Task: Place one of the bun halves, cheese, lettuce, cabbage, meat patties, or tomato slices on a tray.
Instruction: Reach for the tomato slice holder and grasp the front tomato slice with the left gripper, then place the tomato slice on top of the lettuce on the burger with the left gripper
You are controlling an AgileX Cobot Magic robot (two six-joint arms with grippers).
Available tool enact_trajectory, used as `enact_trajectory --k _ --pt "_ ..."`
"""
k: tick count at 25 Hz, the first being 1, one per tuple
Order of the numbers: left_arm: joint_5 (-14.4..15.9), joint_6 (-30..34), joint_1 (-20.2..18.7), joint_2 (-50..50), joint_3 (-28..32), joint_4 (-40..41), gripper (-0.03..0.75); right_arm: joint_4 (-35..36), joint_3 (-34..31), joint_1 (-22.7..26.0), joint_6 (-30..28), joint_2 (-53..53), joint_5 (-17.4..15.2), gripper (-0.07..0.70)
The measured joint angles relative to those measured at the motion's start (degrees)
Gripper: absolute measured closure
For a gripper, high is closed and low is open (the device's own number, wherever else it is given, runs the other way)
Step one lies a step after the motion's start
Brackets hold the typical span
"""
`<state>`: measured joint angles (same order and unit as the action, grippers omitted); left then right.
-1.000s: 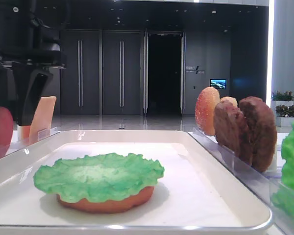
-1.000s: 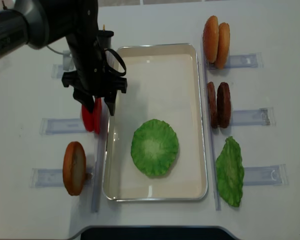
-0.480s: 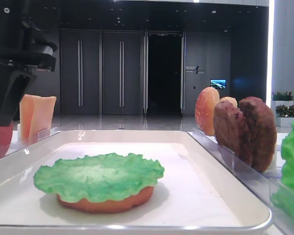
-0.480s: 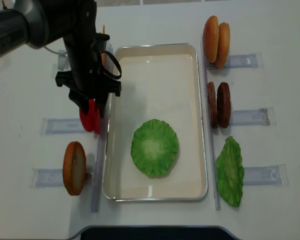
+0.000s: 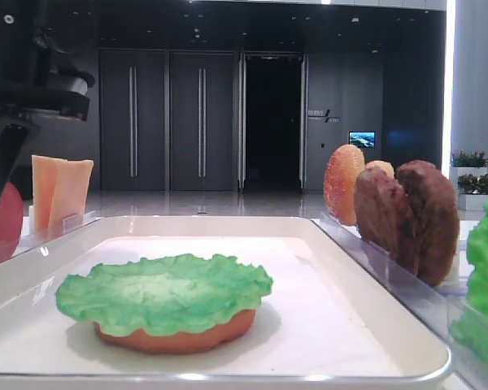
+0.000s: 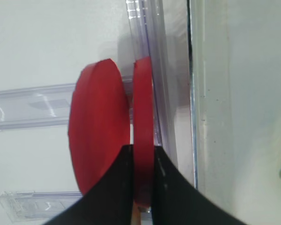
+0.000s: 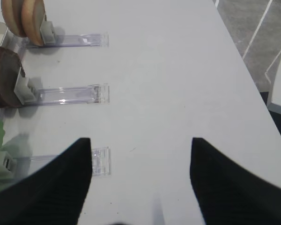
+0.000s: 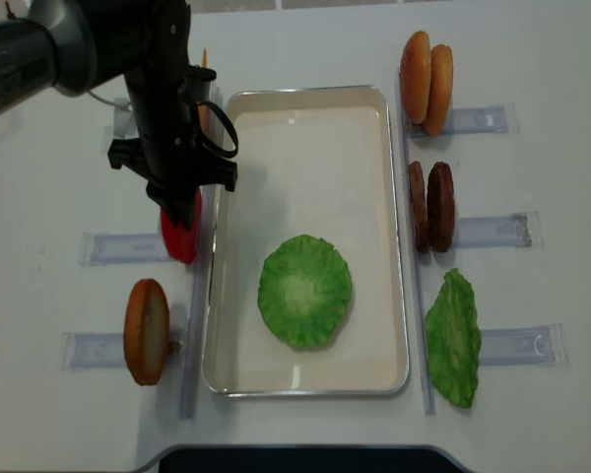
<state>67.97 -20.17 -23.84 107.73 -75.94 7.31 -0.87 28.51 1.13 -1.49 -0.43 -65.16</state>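
From the low front view, lettuce (image 5: 164, 293) lies over a bun half (image 5: 179, 335) on the tray (image 5: 342, 325). My right gripper (image 7: 140, 180) hangs over bare table (image 7: 178, 70), fingers apart. My left gripper (image 6: 143, 180) is clamped on the tomato slice (image 6: 143, 140) nearer the tray. Overhead, the tomato slices (image 8: 180, 236) stand just left of the tray.

White table (image 8: 305, 39) carries the tray (image 8: 305, 94) and clear racks (image 8: 118, 246).

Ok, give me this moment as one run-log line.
left gripper: shut on upright flat red tomato slice nearest white rectangular tray | right gripper: open, idle | tray: ruffled green lettuce on bun
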Motion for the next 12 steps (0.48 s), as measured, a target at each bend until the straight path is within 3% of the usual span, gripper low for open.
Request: enact_trajectory --k 12 --pt "1.17 0.23 0.01 -0.98 -2.97 0.05 0.659 0.00 0.00 0.00 0.00 0.00 0.00 0.170"
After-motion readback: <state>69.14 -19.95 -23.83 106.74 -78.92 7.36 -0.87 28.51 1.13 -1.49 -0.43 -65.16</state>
